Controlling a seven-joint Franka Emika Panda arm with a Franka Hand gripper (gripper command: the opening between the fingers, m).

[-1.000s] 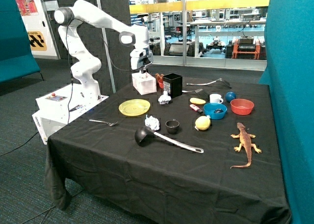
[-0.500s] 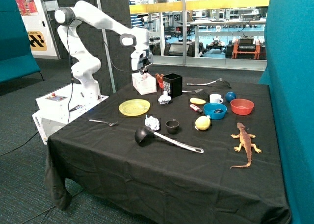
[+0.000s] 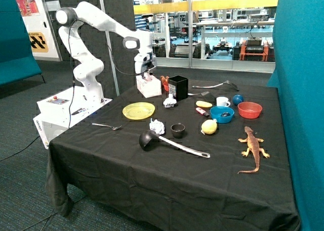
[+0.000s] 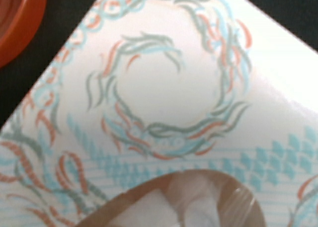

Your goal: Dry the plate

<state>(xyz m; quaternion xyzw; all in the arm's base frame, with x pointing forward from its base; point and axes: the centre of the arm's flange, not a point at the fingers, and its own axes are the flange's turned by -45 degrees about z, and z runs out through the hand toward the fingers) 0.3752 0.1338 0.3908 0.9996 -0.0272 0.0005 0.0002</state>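
The plate (image 3: 138,110), flat, round and translucent yellow, lies on the black tablecloth near the edge closest to the robot base. Behind it stands a white patterned tissue box (image 3: 149,86). My gripper (image 3: 147,75) hangs right over the box's top, well away from the plate. In the wrist view the box top (image 4: 164,88) fills the picture, and a white tissue (image 4: 184,202) shows in its oval opening. The gripper itself does not show in that view.
Two crumpled tissues (image 3: 157,126) (image 3: 170,101) lie by the plate. Around them are a black box (image 3: 177,87), a fork (image 3: 106,125), a black ladle (image 3: 152,138), a small black cup (image 3: 177,130), a blue bowl (image 3: 221,113), a red bowl (image 3: 249,109) and a toy lizard (image 3: 253,145).
The gripper has come down closer to the top of the tissue box. Nothing on the table has moved.
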